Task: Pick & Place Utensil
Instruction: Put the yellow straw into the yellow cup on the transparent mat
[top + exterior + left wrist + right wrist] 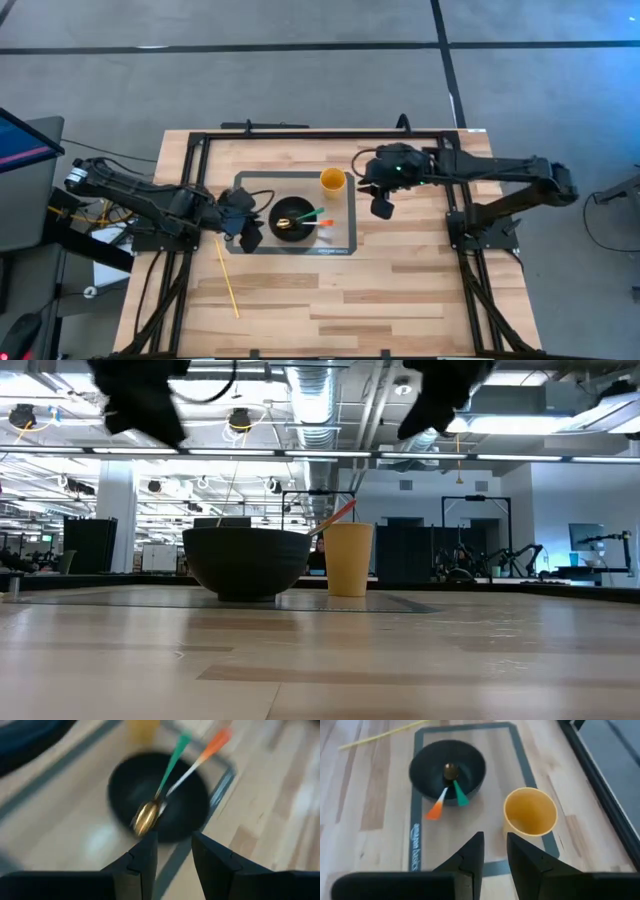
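You've got 2 utensils (300, 219) in the bowl (283, 232), cup (333, 182) beside it on the mat (345, 240). L gripper (248, 236) sits by the bowl w/ fingers spread, empty. R gripper (381, 208) hangs near the cup, fingers slightly apart, empty.

You're in a big open lab or workshop: exposed ducts (318, 400) and strip lights (540, 424) overhead, dark racks (90, 545) behind, grey concrete floor (300, 85) around the framed wooden table (330, 300).

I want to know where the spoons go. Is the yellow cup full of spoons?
No, the yellow cup is empty inside, and both utensils, the green-handled one and the orange-handled one, lie in the black bowl.
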`<state>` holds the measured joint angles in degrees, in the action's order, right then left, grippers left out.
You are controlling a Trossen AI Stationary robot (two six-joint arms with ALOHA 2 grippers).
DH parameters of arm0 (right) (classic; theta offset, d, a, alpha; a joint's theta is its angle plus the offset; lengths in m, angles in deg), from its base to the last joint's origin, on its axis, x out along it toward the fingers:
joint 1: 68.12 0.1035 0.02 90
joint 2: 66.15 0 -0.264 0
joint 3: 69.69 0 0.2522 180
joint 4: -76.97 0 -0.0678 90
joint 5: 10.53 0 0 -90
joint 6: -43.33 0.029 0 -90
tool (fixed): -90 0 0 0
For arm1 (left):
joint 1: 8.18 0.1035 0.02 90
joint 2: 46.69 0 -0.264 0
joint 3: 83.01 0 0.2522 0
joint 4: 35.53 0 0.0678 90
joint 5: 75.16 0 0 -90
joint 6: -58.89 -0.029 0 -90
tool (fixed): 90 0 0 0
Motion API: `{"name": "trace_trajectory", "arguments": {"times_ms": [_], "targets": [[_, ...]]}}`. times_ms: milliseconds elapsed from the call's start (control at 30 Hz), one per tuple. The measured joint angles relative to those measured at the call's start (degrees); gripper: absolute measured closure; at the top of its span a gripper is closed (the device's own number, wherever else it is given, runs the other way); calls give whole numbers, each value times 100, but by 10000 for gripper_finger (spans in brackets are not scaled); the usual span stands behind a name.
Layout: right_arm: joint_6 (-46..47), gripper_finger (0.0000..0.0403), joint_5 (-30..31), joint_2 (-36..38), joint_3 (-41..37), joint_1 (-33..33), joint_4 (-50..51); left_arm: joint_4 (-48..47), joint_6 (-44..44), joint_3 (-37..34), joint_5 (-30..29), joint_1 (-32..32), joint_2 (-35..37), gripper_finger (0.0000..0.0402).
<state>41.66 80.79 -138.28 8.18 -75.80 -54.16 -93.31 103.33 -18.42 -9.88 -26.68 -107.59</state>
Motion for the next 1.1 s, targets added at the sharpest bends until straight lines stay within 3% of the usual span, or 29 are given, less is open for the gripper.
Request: {"name": "trace_trajectory", "arguments": {"times_ms": [233,433,633,767,933,1100], "targets": [[19,326,0,436,-1148,-144,-1470,-1804,2372,-25,852,0,-97,280],[65,326,2,333,-1175,-171,-1672,-1853,3501,-559,1247,-22,-134,280],[101,326,-4,242,-1173,-129,-1746,-1864,3966,-1220,1855,-28,-237,280],[372,326,6,240,-1173,-134,-1732,-1842,4338,-1592,1928,-26,-316,280],[418,326,11,240,-1173,-134,-1762,-1742,4765,-1614,1938,-22,-478,280],[430,326,13,240,-1173,-134,-2047,-1678,5378,-1617,2372,-31,-706,280]]}}
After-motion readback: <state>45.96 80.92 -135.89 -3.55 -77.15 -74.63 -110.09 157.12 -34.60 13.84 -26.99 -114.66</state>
